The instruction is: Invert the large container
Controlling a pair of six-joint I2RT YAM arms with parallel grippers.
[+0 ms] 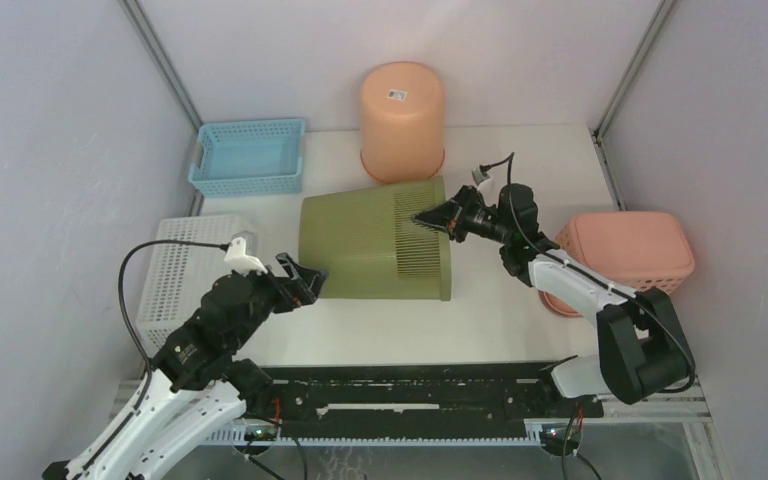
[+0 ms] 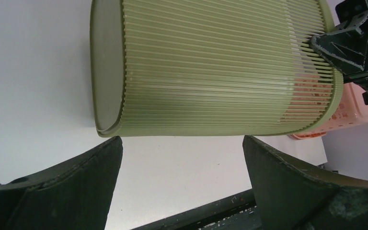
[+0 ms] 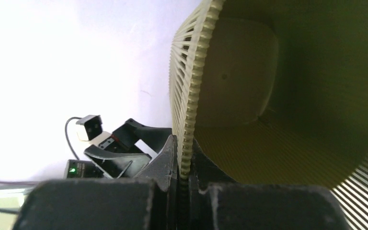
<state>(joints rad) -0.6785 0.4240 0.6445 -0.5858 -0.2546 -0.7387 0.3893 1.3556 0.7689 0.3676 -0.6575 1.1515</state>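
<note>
Pale walls close in a white table (image 1: 505, 310). At its left edge sits a white basket (image 1: 175, 265) with perforated sides, and behind it, at the back, a blue basket (image 1: 250, 155) with its blue floor showing. The left gripper (image 1: 303, 279) hangs just beside the base end of the green bin (image 1: 360, 245), jaws spread wide and holding nothing. That bin lies on its side at the middle of the table, solid base to the left, slatted walls and open mouth to the right. The right wrist view looks through the mouth to its flat base. Behind it an orange bin (image 1: 402, 115) stands upside down, with a label on its raised bottom. The right gripper (image 1: 434, 214) is clamped on the green bin's rim at the mouth. A pink basket (image 1: 625, 255) sits at the right edge.
</note>
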